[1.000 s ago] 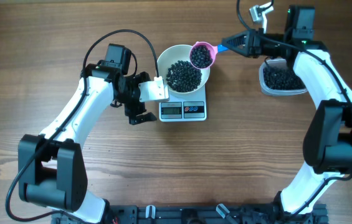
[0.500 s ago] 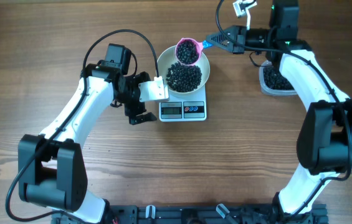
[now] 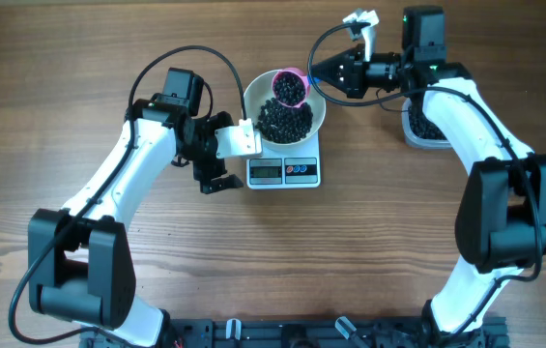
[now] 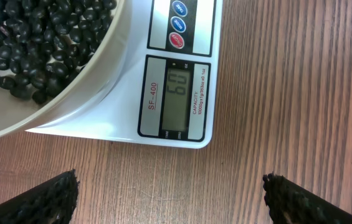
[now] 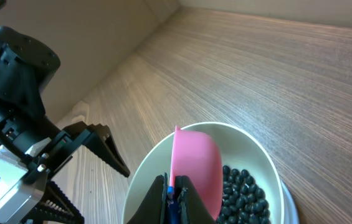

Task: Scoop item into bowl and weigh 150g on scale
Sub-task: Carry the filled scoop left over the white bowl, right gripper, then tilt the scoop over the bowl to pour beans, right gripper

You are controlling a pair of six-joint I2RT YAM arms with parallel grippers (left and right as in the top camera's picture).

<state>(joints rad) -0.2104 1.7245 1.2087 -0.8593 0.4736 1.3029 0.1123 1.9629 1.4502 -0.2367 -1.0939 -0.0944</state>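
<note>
A brown wood-grain surface (image 3: 369, 242) is carrying everything. The left arm (image 3: 123, 169) is reaching in from one side and the right arm (image 3: 480, 121) from the other.

The left jaws are standing wide open, gripping nothing. The scale (image 3: 284, 172) is lying just in front of them, apart from both tips. Its face is showing "SF-400" beside the grey display. The digits are lying sideways in the left wrist view and seem to be reading 60. The fine print next to them is too small to read. Two blue buttons and one red one are sitting just past the display.

The bowl (image 3: 317, 118) is resting on the scale, right below the tips of the right jaws. The tub (image 3: 416, 135) is lying behind the right jaws, partly under that arm.

The right jaws are pinching shut on the blue handle of a pink scoop (image 5: 195, 168), which is tilting over the bowl. Beans (image 3: 284, 121) are heaping in the bowl, and more are showing in the scoop and the tub.
</note>
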